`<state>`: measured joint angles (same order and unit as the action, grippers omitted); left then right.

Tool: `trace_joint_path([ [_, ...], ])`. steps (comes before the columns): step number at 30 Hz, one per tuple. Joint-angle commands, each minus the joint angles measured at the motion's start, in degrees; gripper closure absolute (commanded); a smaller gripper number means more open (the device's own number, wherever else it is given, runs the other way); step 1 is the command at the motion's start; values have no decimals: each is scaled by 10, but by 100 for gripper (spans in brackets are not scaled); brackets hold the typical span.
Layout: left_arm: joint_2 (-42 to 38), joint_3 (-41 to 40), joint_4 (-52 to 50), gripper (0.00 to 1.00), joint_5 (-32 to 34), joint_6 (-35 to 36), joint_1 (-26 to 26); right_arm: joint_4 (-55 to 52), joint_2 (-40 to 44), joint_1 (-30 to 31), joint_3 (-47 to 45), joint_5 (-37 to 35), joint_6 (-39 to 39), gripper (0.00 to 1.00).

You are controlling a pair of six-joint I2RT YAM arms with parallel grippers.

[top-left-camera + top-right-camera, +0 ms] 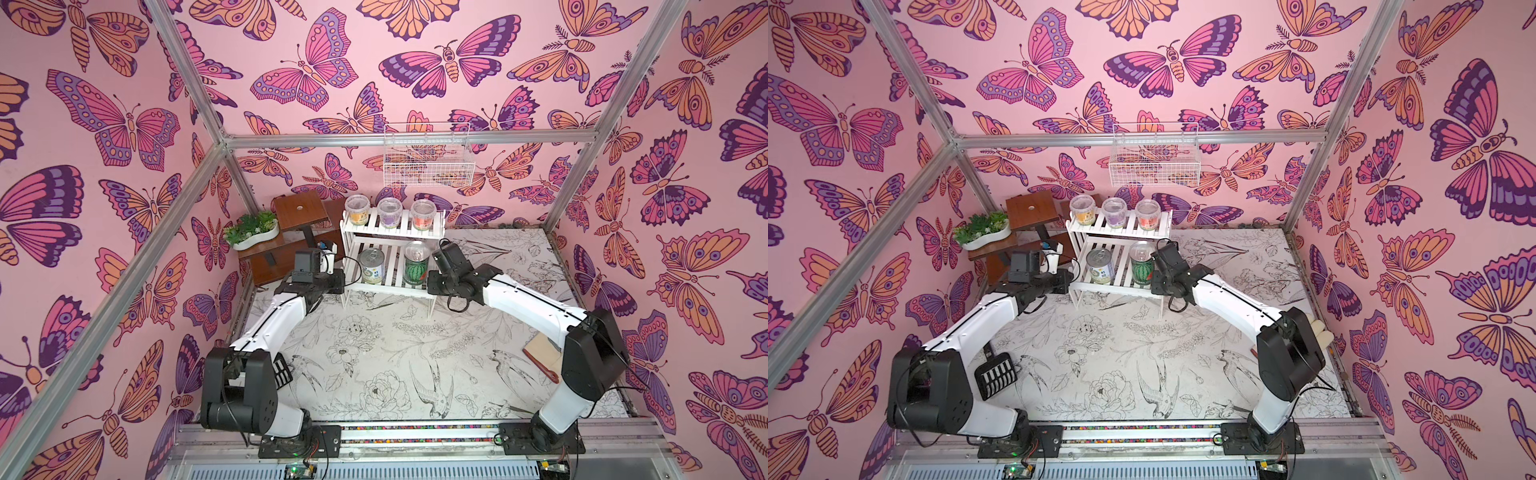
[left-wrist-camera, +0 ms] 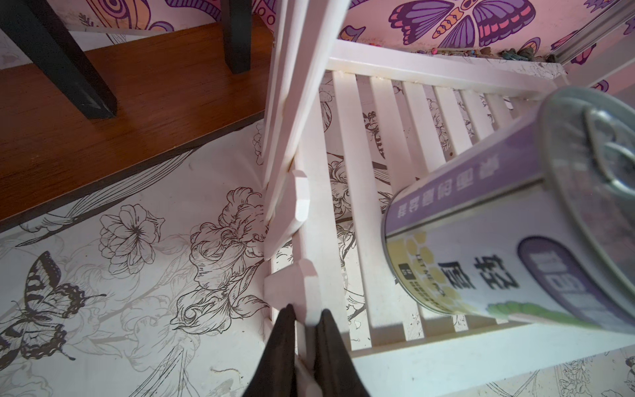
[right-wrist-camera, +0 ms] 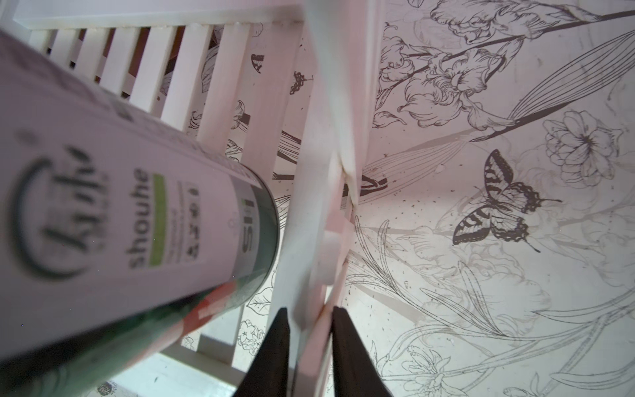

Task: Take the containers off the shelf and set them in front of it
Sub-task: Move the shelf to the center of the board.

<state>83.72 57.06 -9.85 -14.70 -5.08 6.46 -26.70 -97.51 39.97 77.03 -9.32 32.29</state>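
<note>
The shelf (image 1: 390,290) stands at the back of the table (image 1: 395,365). Its top tier holds a yellow cup (image 1: 357,210), a purple cup (image 1: 389,212) and a red cup (image 1: 422,214). Its lower tier holds a white can (image 1: 371,266) and a watermelon can (image 1: 417,264). The left gripper (image 1: 344,284) meets the lower tier's left end and the right gripper (image 1: 430,284) its right end.

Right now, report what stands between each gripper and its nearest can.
Only the shelf itself. The left gripper is shut on its side rail beside the white-green can, the right gripper on the rail beside the watermelon can.
</note>
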Motion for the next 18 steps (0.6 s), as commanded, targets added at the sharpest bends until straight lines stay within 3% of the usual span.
trace_joint_path([
  [1,-4,-27,-42,92,-20,16,16,-64,23,-15,-1,-29,-50,78],
  [18,-54,-78,-61,97,30,-43,107,-69,119,-81,-95,-31,-128,78],
])
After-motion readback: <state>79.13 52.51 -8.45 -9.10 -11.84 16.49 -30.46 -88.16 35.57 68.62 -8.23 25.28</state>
